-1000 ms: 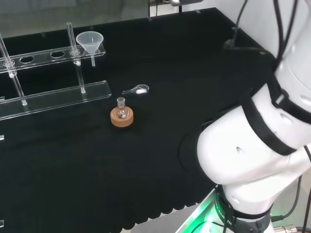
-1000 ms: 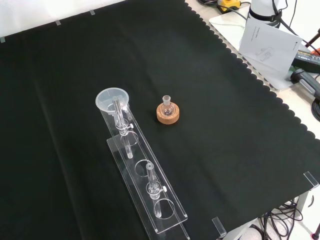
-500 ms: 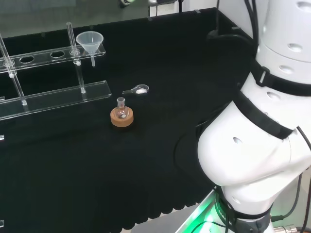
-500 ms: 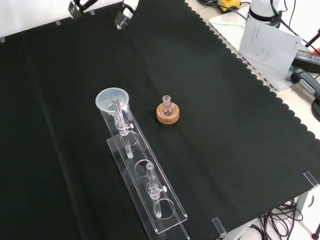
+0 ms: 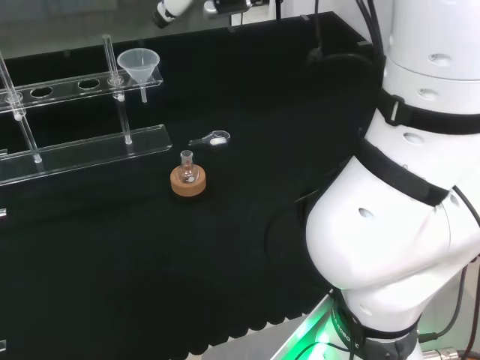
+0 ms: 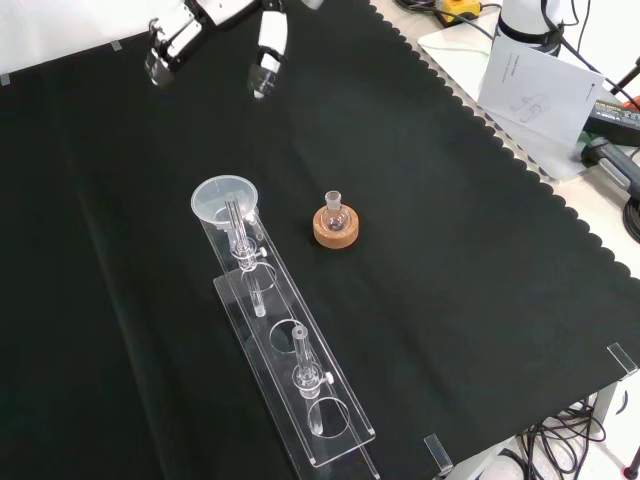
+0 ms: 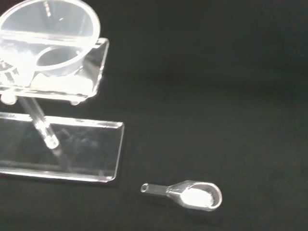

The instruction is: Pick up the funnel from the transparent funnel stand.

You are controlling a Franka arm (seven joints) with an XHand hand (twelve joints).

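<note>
Black cloth covered the bench where I worked. In the front view, left to right, my hand hung at the top edge with its fingers spread apart and straight, holding nothing, well apart from the ware below. Under it the funnel sat in the end hole of the transparent funnel stand, its stem hanging down through the upper shelf. Just to the right a small flask stood upright on a cork ring. In the head view a clear scoop holding white powder lay on the cloth to the right of the stand's base, behind the flask. From my wrist, the funnel's wide mouth rested on the shelf, the scoop lying near the base plate.
</note>
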